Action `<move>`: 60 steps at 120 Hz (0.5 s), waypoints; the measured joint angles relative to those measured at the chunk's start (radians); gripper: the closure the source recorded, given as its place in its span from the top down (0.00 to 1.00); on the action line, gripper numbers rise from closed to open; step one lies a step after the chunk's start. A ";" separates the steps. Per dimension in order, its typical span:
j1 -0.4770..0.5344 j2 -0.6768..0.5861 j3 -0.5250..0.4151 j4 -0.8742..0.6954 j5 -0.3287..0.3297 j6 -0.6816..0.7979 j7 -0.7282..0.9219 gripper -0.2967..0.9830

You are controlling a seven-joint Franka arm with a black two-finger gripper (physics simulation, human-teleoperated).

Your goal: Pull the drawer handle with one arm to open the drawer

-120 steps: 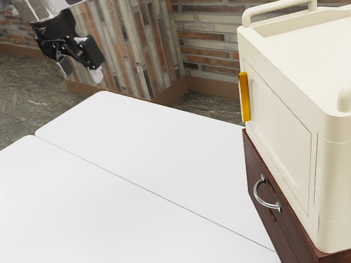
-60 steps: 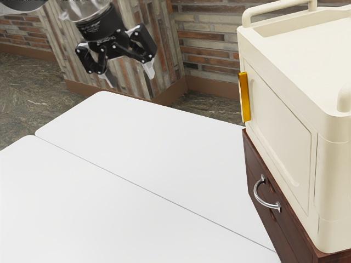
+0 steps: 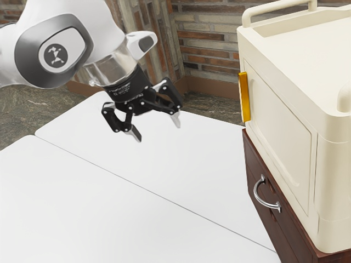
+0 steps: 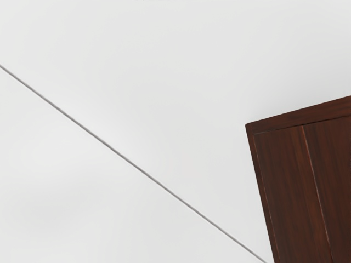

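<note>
parts of the brown cabinet [image 3: 290, 235] and cream box [image 3: 277, 142] beyond the exterior view's lower and right edges

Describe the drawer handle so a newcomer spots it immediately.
Find the big cream box at the exterior view's right, then the dark reddish-brown wooden drawer unit beneath it. On that unit's front is the handle, a curved silver bar. Unlike the straight yellow strip on the cream box, it is bowed and metallic.

Room o/ table [image 3: 98, 219] for hand [image 3: 157, 130]; cream box [image 3: 279, 137] blocks top of cab. [image 3: 290, 234]
</note>
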 joint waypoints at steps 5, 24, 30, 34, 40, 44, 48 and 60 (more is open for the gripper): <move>-0.011 0.003 -0.001 -0.018 -0.001 0.029 -0.014 0.75; -0.053 0.027 -0.003 -0.053 -0.004 0.113 -0.058 0.75; -0.063 0.033 -0.003 -0.068 -0.006 0.129 -0.070 0.75; -0.066 0.034 -0.003 -0.077 -0.009 0.139 -0.078 0.75; -0.072 0.028 -0.003 -0.102 -0.011 0.157 -0.089 0.75; -0.078 0.026 -0.003 -0.113 -0.012 0.169 -0.095 0.75; -0.087 0.026 -0.003 -0.119 -0.013 0.180 -0.101 0.75; -0.127 0.030 -0.003 -0.127 -0.015 0.215 -0.118 0.75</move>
